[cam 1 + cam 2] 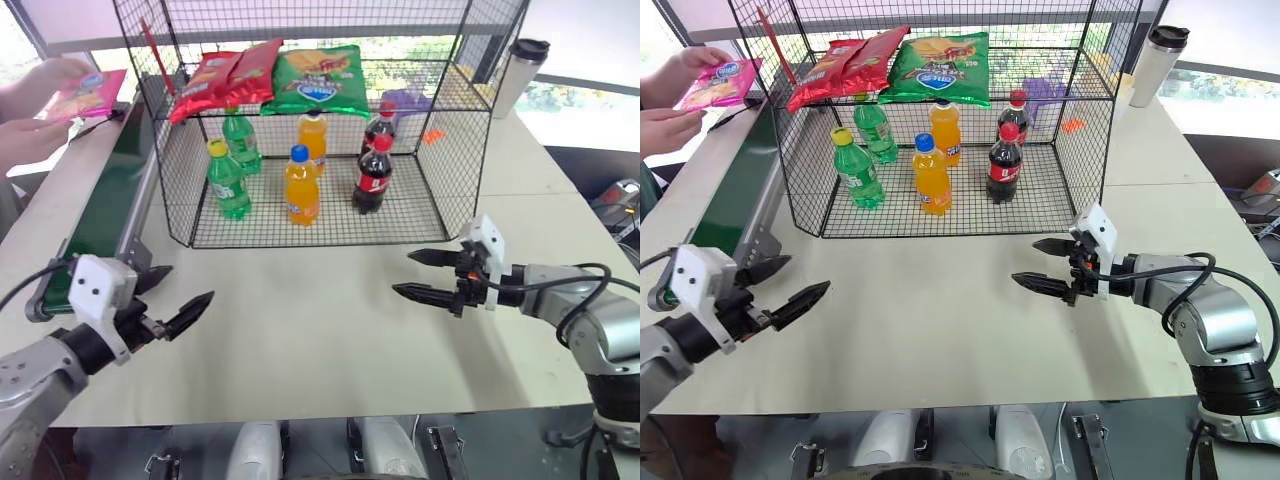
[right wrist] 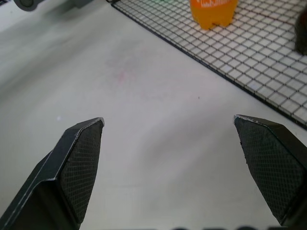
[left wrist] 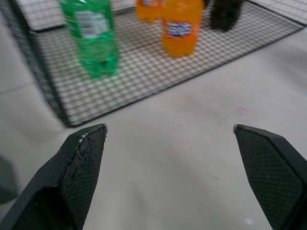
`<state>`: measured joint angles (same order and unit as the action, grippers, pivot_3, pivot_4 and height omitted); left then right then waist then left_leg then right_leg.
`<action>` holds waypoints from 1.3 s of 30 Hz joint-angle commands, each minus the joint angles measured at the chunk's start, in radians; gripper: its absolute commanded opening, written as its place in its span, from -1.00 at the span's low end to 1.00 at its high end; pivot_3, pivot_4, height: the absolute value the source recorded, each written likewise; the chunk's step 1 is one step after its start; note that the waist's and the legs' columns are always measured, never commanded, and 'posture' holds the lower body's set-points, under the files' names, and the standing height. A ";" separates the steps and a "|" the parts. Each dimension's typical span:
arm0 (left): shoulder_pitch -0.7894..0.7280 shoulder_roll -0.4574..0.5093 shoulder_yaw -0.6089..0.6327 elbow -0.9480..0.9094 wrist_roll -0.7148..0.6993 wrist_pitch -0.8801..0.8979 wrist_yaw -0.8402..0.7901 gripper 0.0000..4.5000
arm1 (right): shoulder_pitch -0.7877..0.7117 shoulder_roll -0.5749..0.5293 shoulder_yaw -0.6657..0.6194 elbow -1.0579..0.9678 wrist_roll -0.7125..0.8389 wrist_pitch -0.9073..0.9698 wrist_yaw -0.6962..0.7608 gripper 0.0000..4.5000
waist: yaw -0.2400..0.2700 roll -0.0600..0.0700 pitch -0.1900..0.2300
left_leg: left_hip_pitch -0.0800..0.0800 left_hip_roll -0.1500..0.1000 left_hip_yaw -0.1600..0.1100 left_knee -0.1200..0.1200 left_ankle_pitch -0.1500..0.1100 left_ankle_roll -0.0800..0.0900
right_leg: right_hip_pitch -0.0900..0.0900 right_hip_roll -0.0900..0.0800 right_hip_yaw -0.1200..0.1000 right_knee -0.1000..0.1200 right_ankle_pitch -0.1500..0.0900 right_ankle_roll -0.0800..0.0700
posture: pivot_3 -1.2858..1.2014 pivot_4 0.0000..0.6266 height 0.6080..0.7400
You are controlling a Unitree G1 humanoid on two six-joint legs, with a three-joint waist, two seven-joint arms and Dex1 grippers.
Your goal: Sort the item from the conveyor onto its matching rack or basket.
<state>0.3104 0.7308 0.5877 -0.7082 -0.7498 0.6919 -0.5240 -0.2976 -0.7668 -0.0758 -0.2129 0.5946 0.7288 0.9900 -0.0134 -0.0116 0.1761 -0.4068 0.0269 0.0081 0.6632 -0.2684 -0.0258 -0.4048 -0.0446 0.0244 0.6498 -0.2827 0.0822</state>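
Note:
A person's hands hold the item (image 1: pixel 88 93), a flat pink snack bag, above the far end of the conveyor (image 1: pixel 108 195), a dark-green belt running along the table's left side. The rack (image 1: pixel 468 140), a big black wire cage, stands at the table's back centre, with red bags (image 1: pixel 225 75) and a green bag (image 1: pixel 320 80) on its upper shelf. My left gripper (image 1: pixel 191 282) hovers open and empty beside the conveyor's near end. My right gripper (image 1: pixel 402 273) is open and empty over the table, in front of the cage's right corner.
Green (image 1: pixel 227 180), orange (image 1: pixel 301 186) and cola (image 1: pixel 373 175) bottles stand on the cage floor. A small purple thing (image 1: pixel 405 100) shows through the wire beyond and below the shelf's right. A lidded tumbler (image 1: pixel 520 75) stands behind the cage at the right. Bare white tabletop (image 1: pixel 310 300) lies between my grippers.

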 commanded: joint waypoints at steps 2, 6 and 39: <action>0.029 0.004 0.069 -0.029 -0.001 0.002 0.005 0.96 | -0.039 0.028 0.033 0.025 -0.005 -0.028 0.019 1.00 | 0.000 0.000 0.000 | 0.000 0.000 0.000 0.000 0.000 0.000 | 0.000 0.000 0.000 0.000 0.000 0.000 | 0.03 -0.52 1.00; 0.059 -0.005 0.071 -0.046 0.002 -0.006 0.006 0.96 | -0.057 0.044 0.053 0.046 -0.018 -0.045 0.023 1.00 | 0.002 0.000 0.000 | 0.000 0.000 0.000 0.000 0.000 0.000 | 0.000 0.000 0.000 0.000 0.000 0.000 | 0.03 -0.52 1.00; 0.099 -0.004 0.234 -0.040 0.218 -0.151 0.015 0.96 | -0.130 0.126 0.078 0.119 -0.011 -0.045 0.047 1.00 | 0.000 0.000 0.000 | 0.000 0.000 0.000 0.000 0.000 0.000 | 0.000 -0.002 0.000 0.000 0.000 0.000 | 0.03 -0.52 1.00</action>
<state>0.4236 0.6929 0.7064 -0.7481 -0.5923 0.5926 -0.5225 -0.3906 -0.6567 0.0301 -0.0898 0.5402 0.6750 1.0283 -0.0130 -0.0120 0.1763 -0.4069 0.0275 0.0082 0.6632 -0.2684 -0.0259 -0.4051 -0.0460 0.0245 0.6498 -0.2826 0.0816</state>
